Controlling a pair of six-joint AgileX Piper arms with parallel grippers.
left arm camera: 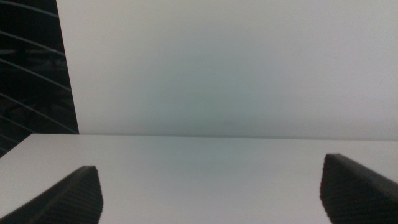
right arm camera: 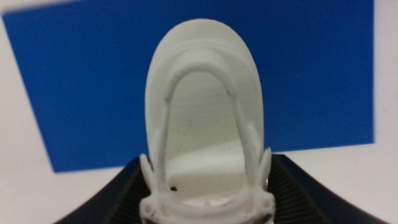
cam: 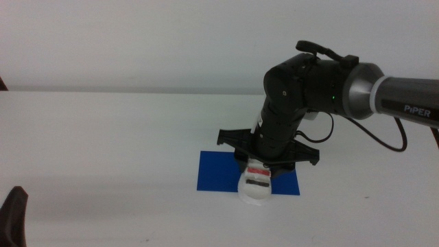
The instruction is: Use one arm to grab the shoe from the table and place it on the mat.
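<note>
Nearest the camera, at the table's (cam: 103, 137) front left corner: left gripper (cam: 15, 216), waiting, only a dark tip showing in the middle view; jaws spread wide apart in its own wrist view, nothing between them, bare white table ahead. Farther in, right of centre toward the front edge: shoe (cam: 256, 182), white sole with a red-pink strap and a dark one, clamped in the right gripper (cam: 260, 167). Toe end overhanging the mat's (cam: 216, 171) front edge, past the blue onto the white; rest of the shoe over the mat's front right part. Cannot tell whether the sole touches the mat or hangs just above it. Right wrist view: shoe (right arm camera: 205, 112) seen end-on, pale footbed and rim filling the middle, dark jaws pressed against both its sides, blue mat (right arm camera: 81, 81) beneath and beyond, white table around it. Behind the shoe: mat, flat blue rectangle, long sides roughly parallel to the front edge. Above and behind: arm (cam: 309, 89), black joints bent down over the mat, grey forearm lettered "PiPER" running off toward the right edge, black cable looping below it. Farthest back: table's rear edge against a plain pale wall.
</note>
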